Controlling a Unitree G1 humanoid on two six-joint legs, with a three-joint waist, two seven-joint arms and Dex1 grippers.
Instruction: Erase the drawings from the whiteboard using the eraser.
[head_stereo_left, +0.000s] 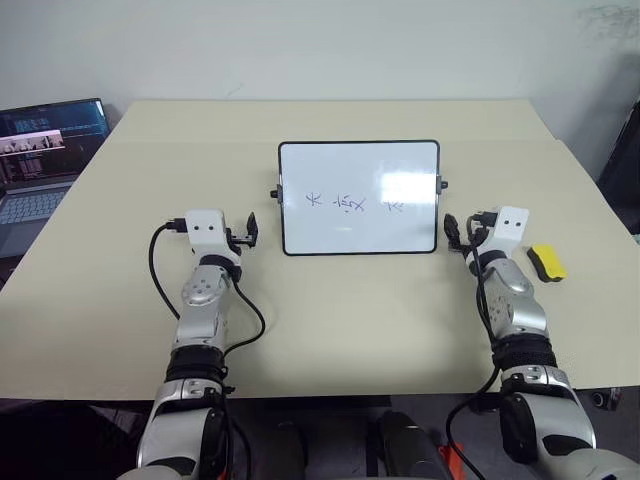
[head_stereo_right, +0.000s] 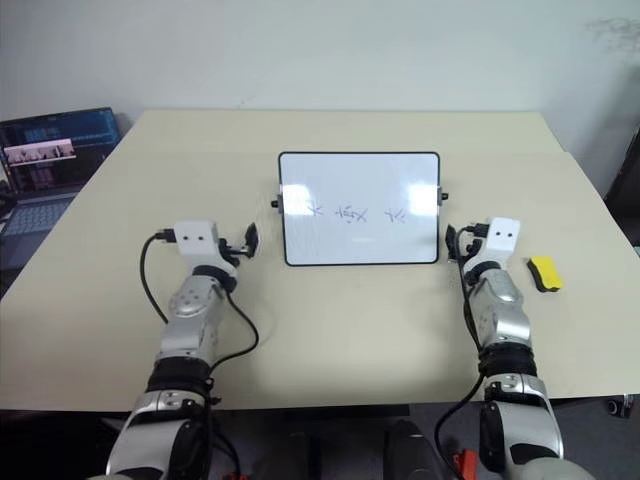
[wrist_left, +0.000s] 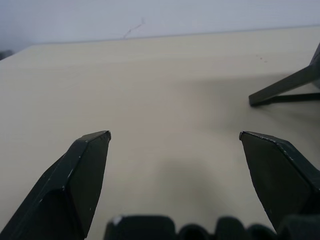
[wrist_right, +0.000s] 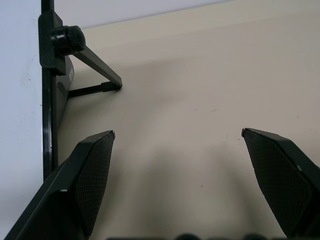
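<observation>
While hovering above the desk (head_stereo_left: 330, 330) with fingers spread wide and nothing held, left pincer (head_stereo_left: 250, 229) at nine o'clock of the whiteboard (head_stereo_left: 358, 197), right pincer (head_stereo_left: 452, 232) at its three o'clock, just beside the frame. Between them, propped upright, board bearing three drawings (head_stereo_left: 350, 203) in a row. Farther out at three o'clock, well apart, eraser (head_stereo_left: 547, 262) lying flat. Far at ten o'clock, laptop (head_stereo_left: 45, 165).
</observation>
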